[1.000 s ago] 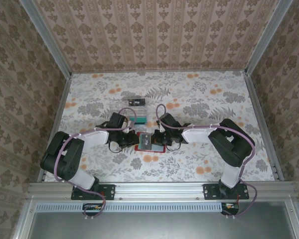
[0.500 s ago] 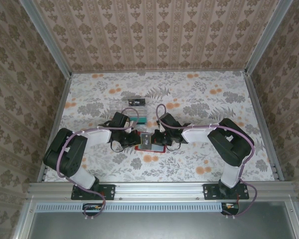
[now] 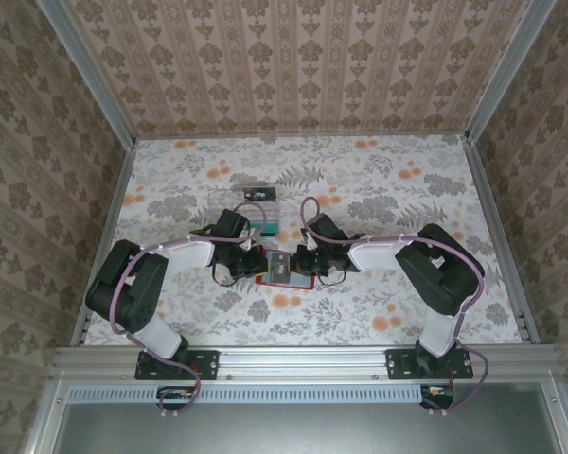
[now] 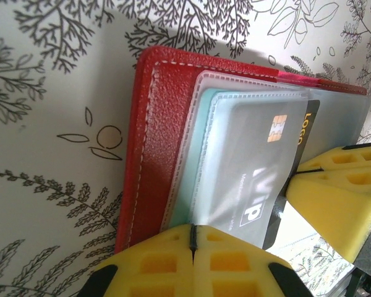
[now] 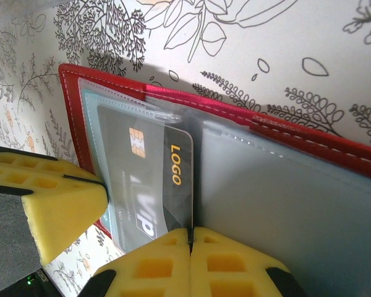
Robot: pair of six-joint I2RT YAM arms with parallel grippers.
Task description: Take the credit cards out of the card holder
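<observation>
The red card holder [image 3: 286, 284] lies open on the flowered table between both grippers. Its red cover [image 4: 157, 142] carries clear and light-blue sleeves. A black credit card [image 5: 154, 173] with a gold chip and "LOGO" print sticks partway out of a clear sleeve. My right gripper [image 5: 190, 238] is shut on that card's near edge, beside the greyish panel [image 5: 284, 210]. My left gripper [image 4: 191, 238] is shut on the edge of the clear sleeve at the holder's left half. In the top view the left gripper [image 3: 250, 259] and right gripper [image 3: 309, 261] flank the card [image 3: 277, 266].
A clear plastic tray [image 3: 251, 219] stands just behind the holder with a teal card [image 3: 264, 228] in it. A small black card [image 3: 258, 194] lies further back. Patterned walls and metal rails enclose the table on three sides.
My left gripper has barely moved, staying at the holder's left edge. The right gripper has stayed at the card.
</observation>
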